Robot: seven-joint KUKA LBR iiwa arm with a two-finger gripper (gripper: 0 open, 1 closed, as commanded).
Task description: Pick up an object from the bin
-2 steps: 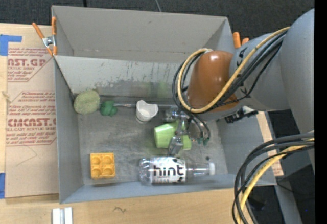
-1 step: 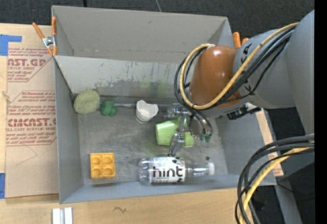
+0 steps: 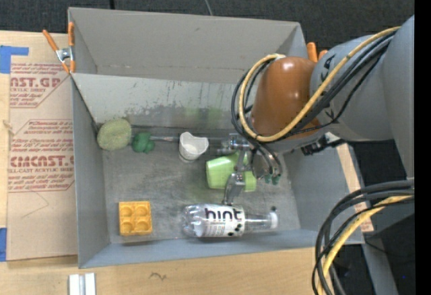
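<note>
lime-green block (image 3: 219, 172): lying on the bin floor right of centre, toward the arm's side; this is the thing the gripper is standing over.
gripper (image 3: 246, 169): hanging low over the block's right part, its metal crossing in front of the green; whether it is touching or just above, cannot tell.
jaws: overlapping the block from this angle; whether they are spread, pressed together or pinching the block, cannot tell.
task progress: by judgement, the approach is looking finished; the block is sitting at floor level, not raised, so a sure grip and the lift out of the bin are remaining.
clear bottle (image 3: 225, 221): lying on its side along the near wall, just beside the block, cap pointing toward the arm's side.
writing: the bottle's label is showing "hint" in dark letters; nothing else in the bin is bearing readable text.
white cup-like piece (image 3: 192, 145): sitting near the block, on its far left.
yellow studded brick (image 3: 135, 217): resting near the near-left corner, well apart from the gripper.
small dark-green thing (image 3: 141, 143): lying beyond the white piece, to the left.
yellow-green sponge ball (image 3: 114, 134): resting by the left wall, just beside the dark-green thing, farthest from the gripper.
bin (image 3: 168, 182): grey metal, holding all six things spread singly, none heaping.
</note>
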